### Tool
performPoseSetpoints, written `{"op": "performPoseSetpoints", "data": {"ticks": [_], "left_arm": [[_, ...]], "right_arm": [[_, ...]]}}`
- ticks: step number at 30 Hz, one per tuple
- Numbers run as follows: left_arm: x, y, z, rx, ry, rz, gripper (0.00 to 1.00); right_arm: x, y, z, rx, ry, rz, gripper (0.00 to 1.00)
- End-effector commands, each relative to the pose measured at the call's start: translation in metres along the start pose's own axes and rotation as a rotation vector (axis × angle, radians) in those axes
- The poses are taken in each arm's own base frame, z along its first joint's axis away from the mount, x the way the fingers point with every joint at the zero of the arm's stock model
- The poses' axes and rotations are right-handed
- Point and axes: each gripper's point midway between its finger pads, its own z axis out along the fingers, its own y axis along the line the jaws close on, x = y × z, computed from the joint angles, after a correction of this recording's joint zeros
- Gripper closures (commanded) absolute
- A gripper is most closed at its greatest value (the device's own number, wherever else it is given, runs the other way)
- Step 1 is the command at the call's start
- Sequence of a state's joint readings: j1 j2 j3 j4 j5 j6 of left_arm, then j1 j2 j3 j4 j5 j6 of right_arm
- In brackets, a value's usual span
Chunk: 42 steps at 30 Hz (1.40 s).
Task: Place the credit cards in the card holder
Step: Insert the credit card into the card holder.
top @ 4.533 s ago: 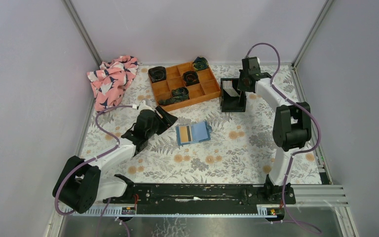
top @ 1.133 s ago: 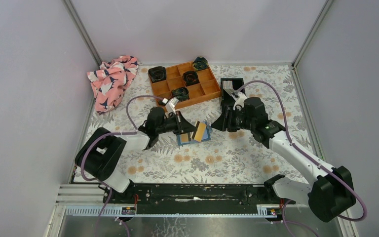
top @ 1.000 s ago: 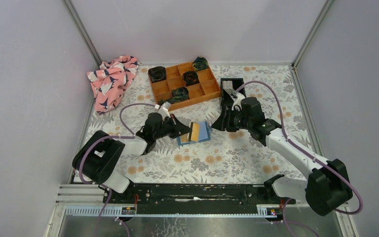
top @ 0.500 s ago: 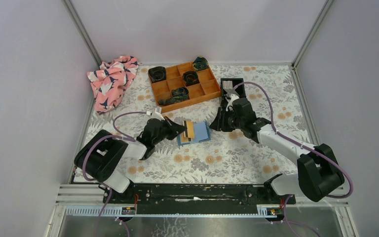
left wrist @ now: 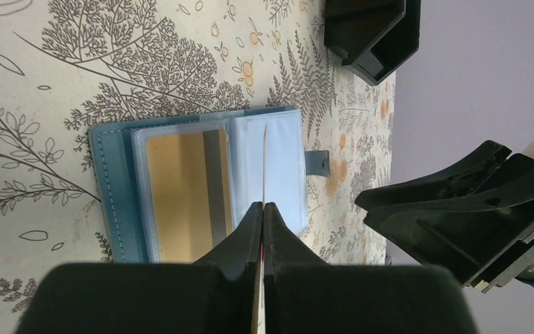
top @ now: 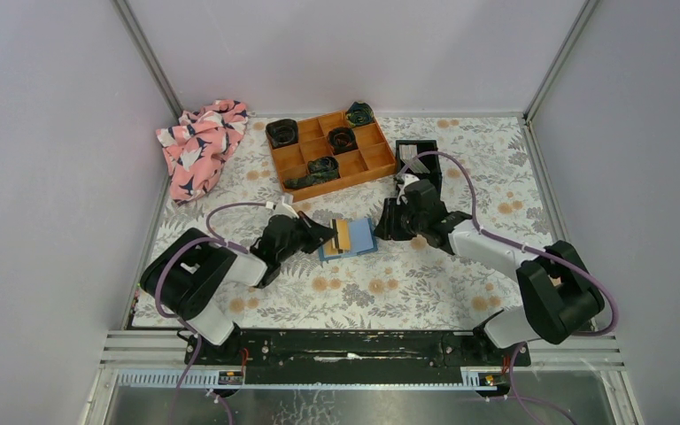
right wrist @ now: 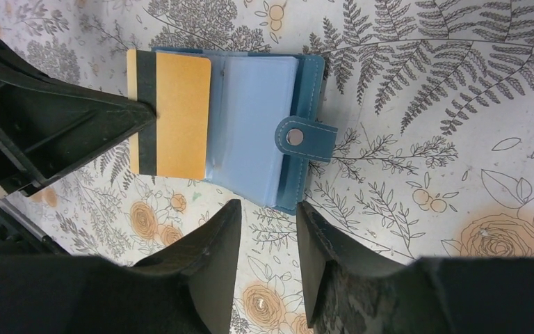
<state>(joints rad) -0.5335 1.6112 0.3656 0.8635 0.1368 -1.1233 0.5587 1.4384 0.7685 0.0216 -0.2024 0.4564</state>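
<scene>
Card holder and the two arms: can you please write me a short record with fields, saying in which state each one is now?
card holder: open, flat on the table, clear sleeves up
card: orange with dark stripe, over the open sleeves
left end effector: shut on the card
right end effector: open, holding nothing, near the holder's edge
black bin: beyond the holder, pale cards inside

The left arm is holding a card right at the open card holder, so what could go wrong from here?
1. The right tool stands open beside the card holder, not pinning it; a push from the credit card could slide it away.
2. The left tool pinches the credit card by one edge, so it might pivot and miss the clear sleeve.
3. The two tools sit close together and could collide.
</scene>
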Motion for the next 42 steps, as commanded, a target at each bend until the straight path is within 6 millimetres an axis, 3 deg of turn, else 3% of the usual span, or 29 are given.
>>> {"op": "performPoseSetpoints", "data": {"ticks": [1,20,34,42], "left_arm": [[-0.007,-0.009,0.007,0.021,-0.050,0.054,1.00],[-0.006,0.004,0.014,-0.036,-0.092,0.088,1.00],[0.004,0.008,0.020,-0.022,-0.066,0.082,1.00],[0.009,0.011,0.019,-0.020,-0.064,0.066,1.00]], "right_arm": [[-0.023,0.016,0.005,-0.024,-0.071,-0.049,0.58],[-0.012,0.013,0.032,0.041,-0.033,-0.100,0.62],[-0.004,-0.005,0.049,0.122,0.007,-0.094,0.68],[0.011,-0.017,0.058,0.158,0.055,-0.084,0.70]]}}
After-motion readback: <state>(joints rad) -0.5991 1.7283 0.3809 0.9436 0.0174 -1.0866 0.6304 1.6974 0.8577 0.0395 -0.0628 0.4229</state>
